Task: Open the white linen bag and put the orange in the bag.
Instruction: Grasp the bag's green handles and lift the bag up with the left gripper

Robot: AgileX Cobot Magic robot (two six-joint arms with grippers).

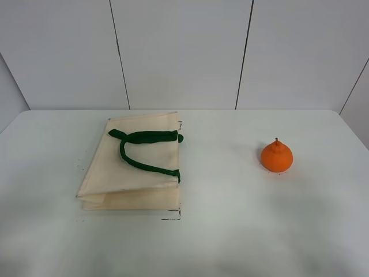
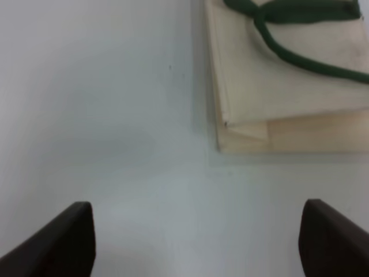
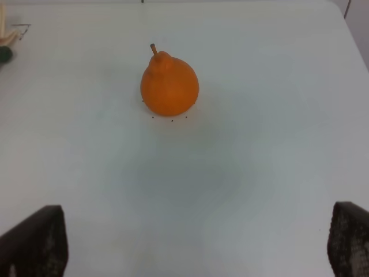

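Observation:
The white linen bag [image 1: 130, 170] lies flat and folded on the left of the table, its dark green handles [image 1: 144, 147] resting on top. It also shows in the left wrist view [image 2: 288, 75]. The orange [image 1: 277, 156] stands upright on the right of the table, stem up, and shows in the right wrist view [image 3: 169, 85]. My left gripper [image 2: 196, 239] is open and empty, short of the bag's near corner. My right gripper [image 3: 199, 245] is open and empty, short of the orange. Neither gripper shows in the exterior high view.
The white table [image 1: 230, 231] runs back to a grey panelled wall [image 1: 184, 52]. Small black corner marks [image 1: 173, 216] sit by the bag's right edge.

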